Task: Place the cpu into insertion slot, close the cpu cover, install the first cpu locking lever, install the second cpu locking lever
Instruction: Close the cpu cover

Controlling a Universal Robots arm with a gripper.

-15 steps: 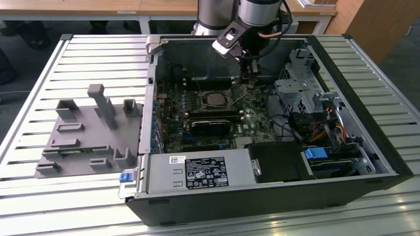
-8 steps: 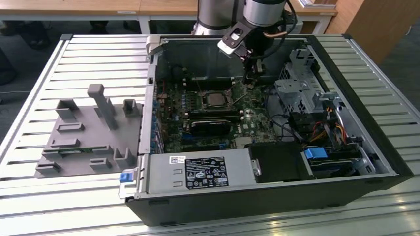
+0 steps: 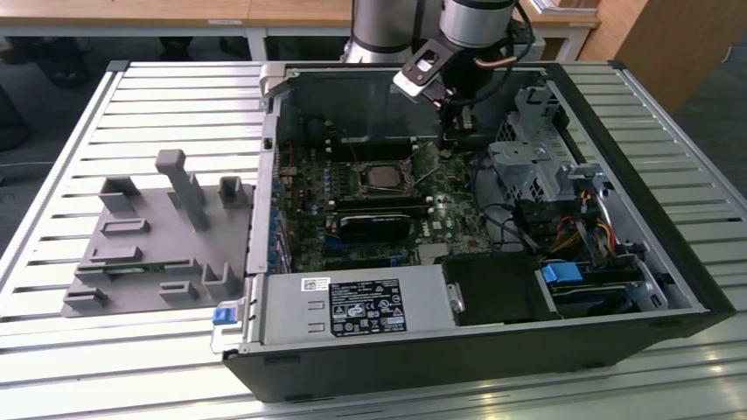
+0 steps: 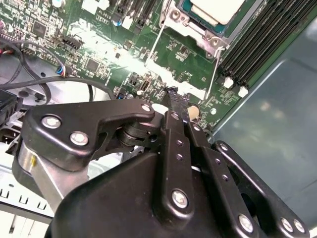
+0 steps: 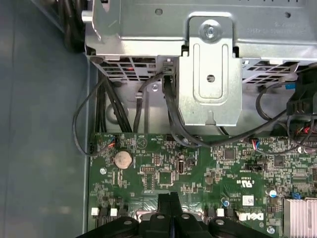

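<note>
From far off I look across the exterior view, starting at its left. A grey plastic holder (image 3: 152, 236) sits on the slatted worktop (image 3: 70, 122), well to the left of the insertion slot (image 3: 362, 166). Next comes the open computer case (image 3: 467, 359) with the green motherboard (image 3: 450, 214) lying flat inside. The slot is in the middle of that board, and the cpu (image 3: 383, 177) is already lying flat in it. I think the cpu cover (image 4: 190, 27) lies down around the chip, but I can't be sure. Two thin wire levers (image 3: 429, 157) stick up beside the slot and are not hooked down yet. One is on each side, and their long way points up and away from the board. My end effector (image 3: 456, 131) hangs just right of the slot, close to the nearer lever. So the chip lies to its left in this view. In both wrist views its fingers (image 4: 176, 106) are pressed together with nothing between them. Right of the slot, past my end effector, stands a metal drive cage (image 3: 531, 166).
</note>
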